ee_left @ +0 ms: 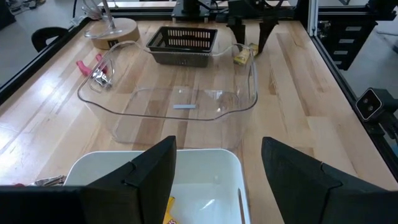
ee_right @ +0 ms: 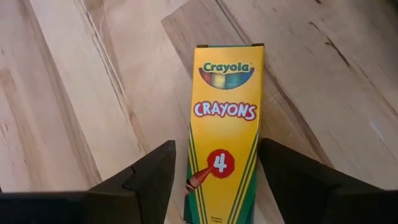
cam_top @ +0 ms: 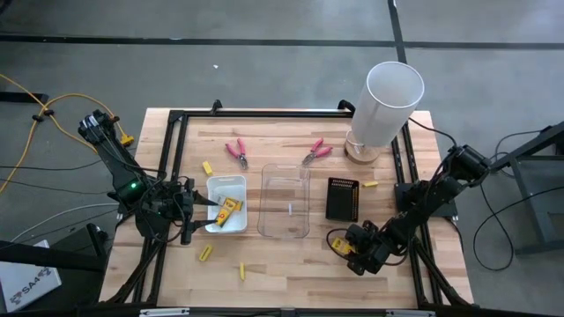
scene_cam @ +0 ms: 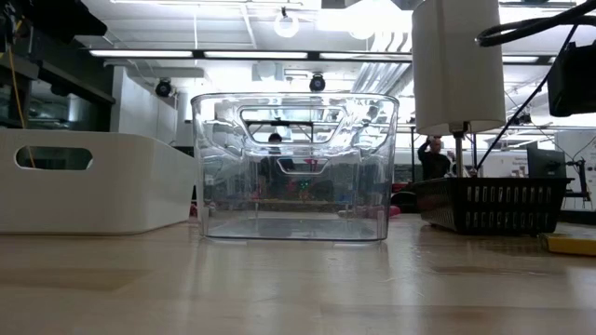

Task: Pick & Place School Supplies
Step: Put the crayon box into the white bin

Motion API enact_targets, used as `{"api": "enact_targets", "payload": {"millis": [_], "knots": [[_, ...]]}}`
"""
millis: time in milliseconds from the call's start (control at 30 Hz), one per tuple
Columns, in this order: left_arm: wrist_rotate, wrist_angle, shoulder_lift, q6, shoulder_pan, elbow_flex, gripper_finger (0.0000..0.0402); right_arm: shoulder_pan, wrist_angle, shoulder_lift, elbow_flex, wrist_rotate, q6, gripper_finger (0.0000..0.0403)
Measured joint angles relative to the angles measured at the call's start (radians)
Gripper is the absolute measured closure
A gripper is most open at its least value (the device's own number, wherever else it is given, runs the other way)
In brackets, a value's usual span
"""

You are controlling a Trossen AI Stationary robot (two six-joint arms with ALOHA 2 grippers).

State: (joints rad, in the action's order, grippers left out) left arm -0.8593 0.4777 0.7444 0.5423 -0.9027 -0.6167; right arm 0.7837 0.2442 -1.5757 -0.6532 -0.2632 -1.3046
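One crayon box (cam_top: 229,211) lies in the white tray (cam_top: 213,185) under the spread left tool (cam_top: 196,214); lower right, the right tool (ee_right: 214,171) straddles another crayon box (ee_right: 225,118), unpinched, with most supplies left on the bench (cam_top: 291,264).

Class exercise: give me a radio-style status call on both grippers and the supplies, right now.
Right gripper open, straddling yellow Crayola crayon box flat on wooden table. Left gripper open over white rectangular tray. Nothing blocking.

The wooden table (cam_top: 291,264) is carrying a white tray (cam_top: 226,204), a clear tray (cam_top: 285,201), a black basket (cam_top: 343,198), two pink pliers (cam_top: 236,152), scattered yellow sticks (cam_top: 205,254) and a crayon box (ee_right: 225,124).
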Motion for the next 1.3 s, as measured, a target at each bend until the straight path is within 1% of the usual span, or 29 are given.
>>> {"api": "enact_targets", "payload": {"millis": [333,700,1067,1300], "knots": [[0.0,0.0,0.0,0.017,0.0,0.0,0.0172,0.0,0.076,-0.002,-0.003,-0.022,0.001,0.0199],[0.0,0.0,0.0,0.019,0.0,0.0,0.0172,0.0,0.088,-0.002,-0.003,-0.026,0.017,0.024],[0.0,0.0,0.0,0.019,0.0,0.0,0.0172,0.0,0.022,-0.002,0.0,-0.02,0.053,0.0274],[0.0,0.0,0.0,0.019,0.0,0.0,0.0172,0.002,-0.02,-0.002,0.0,-0.019,0.08,0.0287]]}}
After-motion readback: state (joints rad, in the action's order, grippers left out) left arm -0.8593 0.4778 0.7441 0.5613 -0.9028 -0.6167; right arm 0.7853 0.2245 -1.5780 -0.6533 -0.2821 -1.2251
